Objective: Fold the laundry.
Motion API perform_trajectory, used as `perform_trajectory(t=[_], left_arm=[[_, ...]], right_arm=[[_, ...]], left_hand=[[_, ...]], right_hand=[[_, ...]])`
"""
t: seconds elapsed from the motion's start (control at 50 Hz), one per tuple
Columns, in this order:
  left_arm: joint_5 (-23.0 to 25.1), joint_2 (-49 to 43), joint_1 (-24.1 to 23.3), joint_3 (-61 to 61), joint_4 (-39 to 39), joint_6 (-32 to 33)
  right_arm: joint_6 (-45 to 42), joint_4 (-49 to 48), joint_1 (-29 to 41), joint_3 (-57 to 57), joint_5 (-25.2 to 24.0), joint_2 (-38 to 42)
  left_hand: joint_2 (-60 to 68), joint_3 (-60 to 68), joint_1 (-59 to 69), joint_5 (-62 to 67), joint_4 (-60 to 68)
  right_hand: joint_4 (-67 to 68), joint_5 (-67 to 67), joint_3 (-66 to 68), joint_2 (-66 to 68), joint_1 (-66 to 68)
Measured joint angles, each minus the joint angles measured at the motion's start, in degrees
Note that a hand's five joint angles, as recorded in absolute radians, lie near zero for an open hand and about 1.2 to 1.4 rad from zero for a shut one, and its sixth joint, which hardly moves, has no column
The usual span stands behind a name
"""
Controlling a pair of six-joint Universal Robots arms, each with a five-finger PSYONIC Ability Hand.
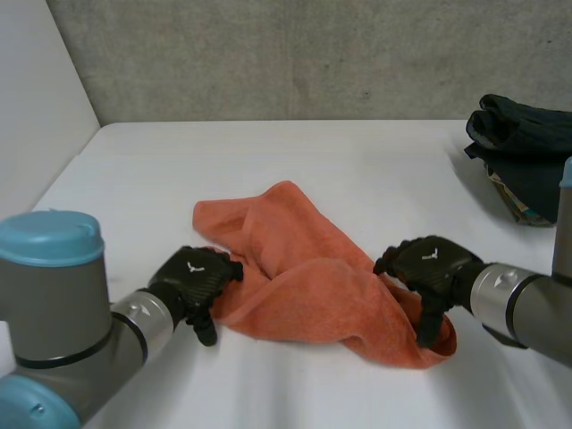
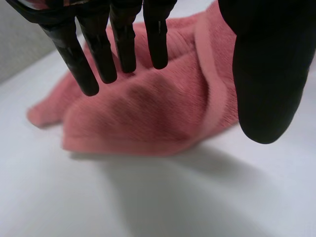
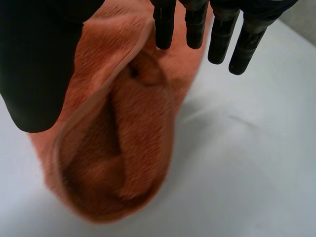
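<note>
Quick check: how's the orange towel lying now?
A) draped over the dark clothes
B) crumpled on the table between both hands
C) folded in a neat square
B: the orange towel lies bunched on the white table, left hand at one end, right hand at the other, apart from the dark clothes.

Black slim-fingered left hand and right hand are recorded, each marked with a small white emblem; silver wrist cuffs, grey cylindrical arms and light-blue caps are noted.
</note>
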Motion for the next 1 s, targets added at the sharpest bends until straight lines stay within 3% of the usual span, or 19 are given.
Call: perform_trajectory(t=[0.22, 0.28, 0.3, 0.34, 0.36, 0.38, 0.4, 0.42, 0.52, 0.66, 0.74, 0.8, 0.88, 1.0], left_arm=[[0.11, -6.63, -2.69, 3.77, 3.06, -3.51], [0.07, -8.31, -3.72, 4.81, 4.30, -3.25], [0.07, -8.43, -3.81, 4.90, 4.35, -3.23], [0.05, -9.10, -4.47, 5.48, 4.64, -3.10], [-0.06, -9.57, -5.18, 6.20, 4.81, -2.95], [-0.06, -9.57, -5.18, 6.20, 4.81, -2.95], [-0.37, -9.77, -5.76, 6.99, 4.84, -2.83], [-0.68, -9.73, -6.05, 7.52, 4.83, -2.77], [-2.44, -9.16, -6.62, 9.45, 4.77, -2.60], [-9.00, -3.12, -6.30, 21.08, 6.79, -1.70], [-9.92, -1.70, -5.54, 27.80, 11.86, -0.10], [-10.27, -0.41, -4.57, 31.89, 19.99, 2.10], [-10.24, 2.63, -4.08, 31.16, 25.57, 3.35], [-9.74, 9.83, -3.40, 23.36, 29.01, 4.10]], right_arm=[[-0.09, -11.03, 0.50, 8.24, 1.89, 0.65], [0.11, -13.44, 0.47, 9.74, 2.46, 0.77], [0.19, -14.00, 0.46, 10.07, 2.55, 0.80], [0.33, -14.56, 0.45, 10.51, 2.59, 0.86], [0.43, -14.90, 0.41, 10.75, 2.54, 0.89], [0.43, -14.90, 0.41, 10.75, 2.54, 0.89], [0.49, -15.04, 0.30, 10.76, 2.51, 0.89], [0.50, -15.04, 0.22, 10.68, 2.51, 0.87], [0.33, -15.03, 0.01, 10.03, 2.58, 0.81], [-0.26, -15.96, 0.01, -1.18, 3.41, -0.25], [1.12, -20.12, 0.49, -8.25, 5.34, -0.49], [3.96, -26.32, 1.21, -12.66, 8.01, -0.89], [6.08, -28.25, 2.12, -13.13, 9.28, -2.43], [7.08, -22.22, 2.64, -10.43, 8.63, -5.54]], left_hand=[[13.81, 13.77, 14.36, 13.59, 13.87], [27.11, 26.96, 28.62, 26.69, 27.07], [27.11, 26.96, 28.62, 26.69, 27.07], [36.91, 36.71, 38.50, 36.51, 37.02], [41.73, 41.44, 42.88, 41.26, 41.89], [41.73, 41.44, 42.88, 41.26, 41.89], [46.24, 45.88, 43.59, 43.74, 46.41], [46.35, 46.04, 43.59, 43.74, 46.55], [46.35, 46.04, 43.59, 43.74, 46.55], [46.75, 46.40, 43.59, 43.74, 46.96], [46.75, 46.40, 43.59, 43.74, 46.97], [46.75, 46.40, 43.59, 43.74, 46.96], [46.75, 46.40, 43.59, 43.74, 46.97], [46.76, 46.40, 43.59, 43.74, 46.97]], right_hand=[[0.05, 0.18, 0.40, 0.24, 0.16], [1.31, 2.10, 2.64, 2.38, 1.71], [10.23, 10.56, 12.47, 11.76, 9.83], [14.57, 14.58, 16.28, 15.94, 13.48], [34.40, 33.77, 37.14, 36.89, 30.32], [34.40, 33.77, 37.14, 36.89, 30.32], [47.79, 47.37, 49.37, 49.28, 40.45], [51.90, 51.41, 53.33, 53.40, 42.87], [51.90, 51.41, 53.33, 53.40, 42.87], [54.24, 53.37, 55.64, 54.53, 44.36], [54.24, 53.37, 55.64, 54.53, 44.36], [54.24, 53.37, 55.64, 54.53, 44.36], [54.24, 53.37, 55.64, 54.53, 44.36], [54.25, 53.47, 55.64, 54.53, 44.36]])
